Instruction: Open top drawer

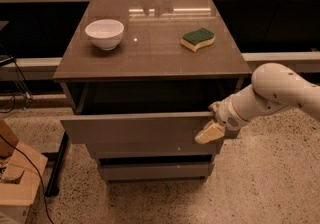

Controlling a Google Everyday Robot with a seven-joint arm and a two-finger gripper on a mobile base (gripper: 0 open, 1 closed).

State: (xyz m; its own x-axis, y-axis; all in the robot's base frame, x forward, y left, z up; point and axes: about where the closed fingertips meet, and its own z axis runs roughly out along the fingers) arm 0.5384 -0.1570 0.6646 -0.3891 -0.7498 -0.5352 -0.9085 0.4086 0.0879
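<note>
Top drawer (pixel 135 128) sits mid-frame under the desk (pixel 150 53), partly out. Gripper (pixel 212 127) is at its right end; can't tell whether the jaws are clamped. Pull straight toward frame bottom, w/o twisting.

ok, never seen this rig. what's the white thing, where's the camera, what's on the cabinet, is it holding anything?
The white thing is a robot arm reaching in from the right. It belongs to a robot with more than one arm. The tan part at its end is the gripper, the piece that does the grasping.

There is only one camera. It looks down at the front of a grey-brown cabinet, and where it is mounted is not on record.

A white bowl and a green and yellow sponge sit apart on the cabinet top.

The top drawer is pulled partway out, and the gripper is at the right end of its front. I can't tell whether it is actually gripping the drawer.
</note>
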